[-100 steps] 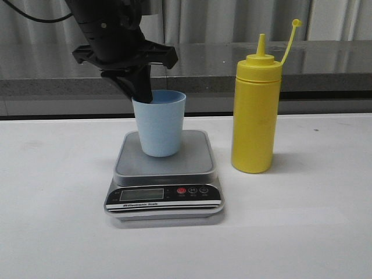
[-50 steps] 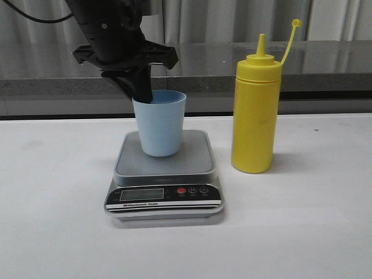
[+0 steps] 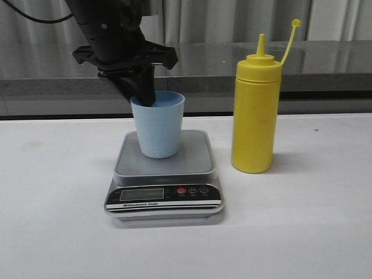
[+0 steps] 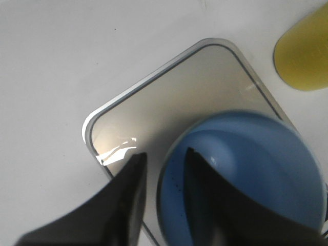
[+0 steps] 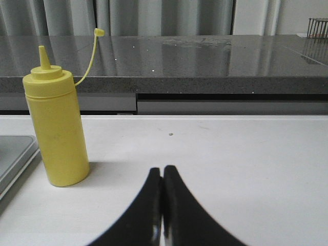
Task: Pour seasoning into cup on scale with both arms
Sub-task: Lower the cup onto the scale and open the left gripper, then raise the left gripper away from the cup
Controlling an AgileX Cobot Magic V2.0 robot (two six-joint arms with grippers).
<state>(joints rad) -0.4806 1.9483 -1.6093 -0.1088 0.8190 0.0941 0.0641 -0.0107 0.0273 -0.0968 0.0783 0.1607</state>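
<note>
The light blue cup stands upright on the grey platform of the scale. My left gripper reaches down over the cup's rear left rim. In the left wrist view the left gripper is open, with one finger inside the cup and the other outside it. A strip of the scale shows between the outer finger and the rim. The yellow seasoning bottle stands upright on the table right of the scale, cap off on its strap. My right gripper is shut and empty, well above the table, with the bottle ahead of it to one side.
The scale's black front panel with its display faces the camera. A grey counter ledge runs behind the white table. The bottle shows at the edge of the left wrist view, and a corner of the scale in the right wrist view.
The left gripper's fingers have spread a little at the cup's rim, and the cup has shifted slightly to the left on the scale. The bottle has not moved.
</note>
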